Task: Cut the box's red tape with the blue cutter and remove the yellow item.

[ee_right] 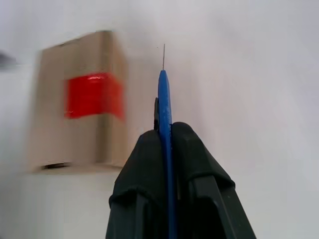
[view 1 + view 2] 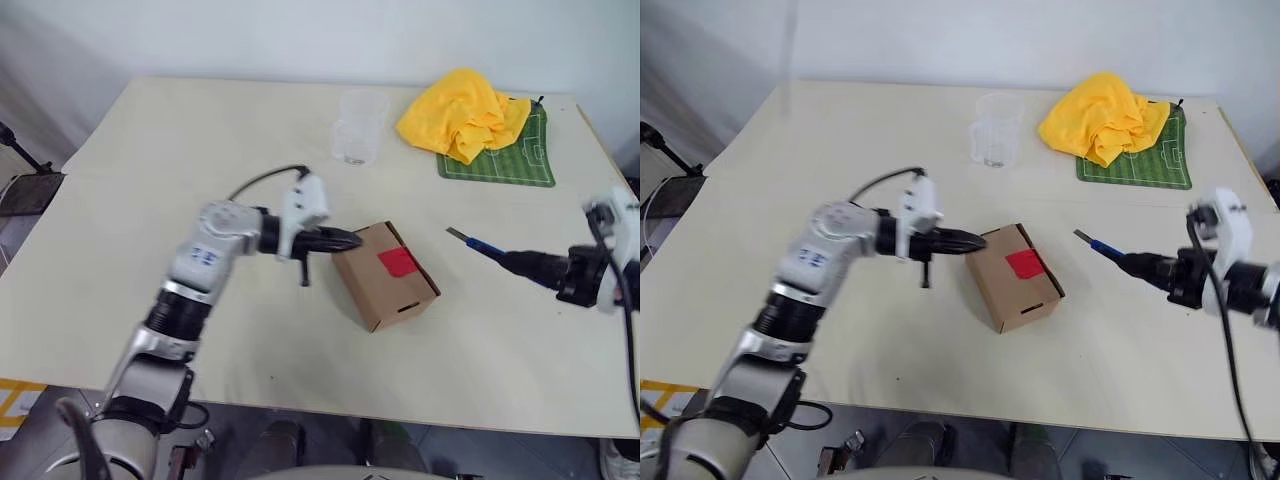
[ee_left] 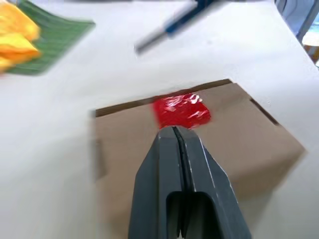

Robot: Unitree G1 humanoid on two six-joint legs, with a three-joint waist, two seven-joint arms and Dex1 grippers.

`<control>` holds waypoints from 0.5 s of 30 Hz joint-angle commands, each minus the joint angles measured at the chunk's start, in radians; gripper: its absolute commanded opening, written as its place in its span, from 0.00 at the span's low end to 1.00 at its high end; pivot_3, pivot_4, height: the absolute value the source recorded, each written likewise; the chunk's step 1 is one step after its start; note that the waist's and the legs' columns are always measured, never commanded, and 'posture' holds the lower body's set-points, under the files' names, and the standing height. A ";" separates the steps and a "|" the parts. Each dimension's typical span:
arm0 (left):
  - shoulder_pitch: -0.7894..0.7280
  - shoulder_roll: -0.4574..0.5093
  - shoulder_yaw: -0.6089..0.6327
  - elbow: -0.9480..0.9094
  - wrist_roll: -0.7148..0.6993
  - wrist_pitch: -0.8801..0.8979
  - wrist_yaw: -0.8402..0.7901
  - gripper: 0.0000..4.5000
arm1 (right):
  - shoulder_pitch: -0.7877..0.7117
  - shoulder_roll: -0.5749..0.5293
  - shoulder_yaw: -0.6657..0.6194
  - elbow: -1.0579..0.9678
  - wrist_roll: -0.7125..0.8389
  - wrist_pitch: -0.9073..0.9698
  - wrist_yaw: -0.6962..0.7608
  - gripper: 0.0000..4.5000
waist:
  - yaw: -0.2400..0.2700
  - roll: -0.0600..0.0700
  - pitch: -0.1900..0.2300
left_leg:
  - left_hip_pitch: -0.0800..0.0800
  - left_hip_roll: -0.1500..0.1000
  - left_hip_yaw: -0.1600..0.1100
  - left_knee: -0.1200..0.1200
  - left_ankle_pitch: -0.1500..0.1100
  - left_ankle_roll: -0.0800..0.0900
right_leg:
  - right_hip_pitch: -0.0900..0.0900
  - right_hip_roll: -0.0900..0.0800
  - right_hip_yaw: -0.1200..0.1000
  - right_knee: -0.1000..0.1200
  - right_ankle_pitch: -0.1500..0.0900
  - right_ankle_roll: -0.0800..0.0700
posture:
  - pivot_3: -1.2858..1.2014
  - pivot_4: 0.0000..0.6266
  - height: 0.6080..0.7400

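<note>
One box (image 2: 385, 275) just beside the closed left claw (image 2: 350, 240); right claw (image 2: 545, 266) clamped on blue cutter (image 2: 480, 245).

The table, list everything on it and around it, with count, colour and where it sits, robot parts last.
table: one, pale beige, under everything.
box: one, brown cardboard, middle of the table.
red tape: one patch, red, across the box's top edge.
blue cutter: one, blue with a thin blade, held above the table right of the box, tip toward it.
cup: one, clear, far side, behind the box.
cloth: one, yellow, bunched on the mat.
mat: one, green with white lines, far right corner.
left pincer: black, shut, empty, at the box's left edge.
right pincer: black, shut on the blue cutter.
</note>
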 commanded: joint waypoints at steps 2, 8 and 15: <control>0.110 0.128 0.119 -0.031 -0.100 0.000 -0.119 0.00 | 0.068 0.106 0.072 0.038 -0.412 -0.359 0.187 0.01 | -0.018 0.001 0.000 | 0.003 0.000 0.002 0.000 0.000 0.001 | 0.003 0.000 0.002 0.000 0.000 0.000 | 0.52 0.24 1.00; 0.351 0.127 0.229 -0.086 -0.141 -0.034 -0.034 0.00 | 0.029 0.259 0.134 0.192 -0.633 -0.542 0.260 0.01 | -0.031 0.001 -0.001 | 0.007 0.000 0.002 0.002 0.001 0.000 | 0.004 0.000 0.004 0.000 0.001 0.001 | 0.52 0.24 1.00; 0.481 0.075 0.207 -0.136 -0.112 -0.106 0.052 0.00 | 0.084 0.289 0.111 0.199 -0.735 -0.628 0.385 0.29 | -0.023 0.002 -0.001 | 0.007 0.000 0.000 0.002 0.001 -0.002 | 0.004 0.000 0.004 0.001 0.001 0.000 | 0.52 0.24 1.00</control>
